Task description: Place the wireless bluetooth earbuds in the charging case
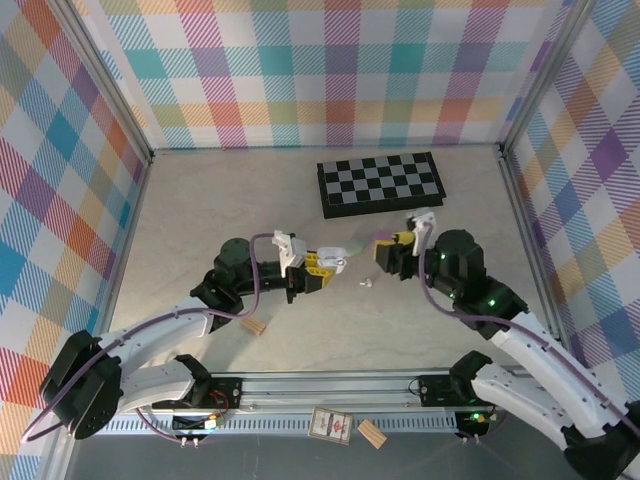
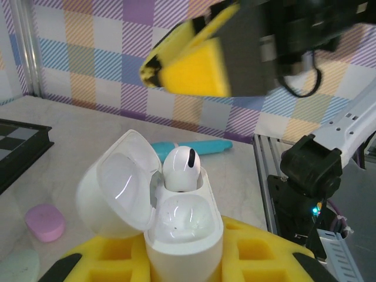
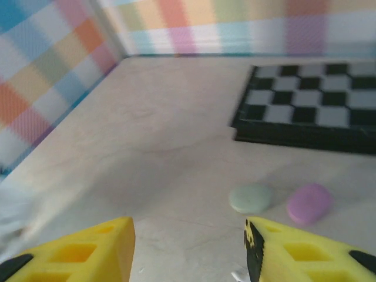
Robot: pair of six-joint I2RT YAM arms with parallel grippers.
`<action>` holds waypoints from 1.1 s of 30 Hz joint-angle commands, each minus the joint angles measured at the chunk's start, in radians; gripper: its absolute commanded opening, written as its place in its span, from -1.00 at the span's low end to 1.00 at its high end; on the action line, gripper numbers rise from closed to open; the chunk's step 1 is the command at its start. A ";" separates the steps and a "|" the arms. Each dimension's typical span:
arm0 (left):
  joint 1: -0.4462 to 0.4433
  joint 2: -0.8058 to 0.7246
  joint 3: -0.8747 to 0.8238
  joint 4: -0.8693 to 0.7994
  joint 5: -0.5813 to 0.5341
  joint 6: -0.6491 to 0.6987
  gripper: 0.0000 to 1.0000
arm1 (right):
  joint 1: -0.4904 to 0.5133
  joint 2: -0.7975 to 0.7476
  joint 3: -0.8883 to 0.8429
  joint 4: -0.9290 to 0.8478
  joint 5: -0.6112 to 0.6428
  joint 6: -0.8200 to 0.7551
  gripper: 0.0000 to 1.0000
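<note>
White charging case (image 2: 182, 217), base hidden, sits clamped in left gripper (image 2: 179, 261); right gripper (image 3: 188, 249) stands apart.

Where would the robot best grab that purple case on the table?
Probably from above, pinching the two sides clear of the green case: the purple case lies flat and low on the table, with that neighbour close beside it.

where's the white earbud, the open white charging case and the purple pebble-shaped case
white plastic earbud (image 2: 181, 166): left wrist view, on its rounded head
open white charging case (image 2: 183, 235): left wrist view, on its lower body
purple pebble-shaped case (image 3: 309, 203): right wrist view, on its top face
</note>
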 commanded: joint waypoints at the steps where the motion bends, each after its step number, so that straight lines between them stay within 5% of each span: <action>1: 0.012 -0.046 -0.021 -0.003 0.002 0.026 -0.93 | -0.105 0.077 -0.054 0.056 -0.131 0.207 0.12; 8: 0.012 -0.084 -0.025 -0.054 -0.001 0.039 -0.94 | -0.130 0.443 0.011 -0.005 -0.184 0.243 0.17; 14: 0.012 -0.115 -0.028 -0.085 -0.008 0.053 -0.93 | -0.125 0.686 0.083 -0.035 -0.210 0.225 -0.01; 33: 0.012 -0.141 -0.028 -0.112 -0.009 0.065 -0.94 | -0.020 0.866 0.173 -0.216 -0.067 0.125 -0.36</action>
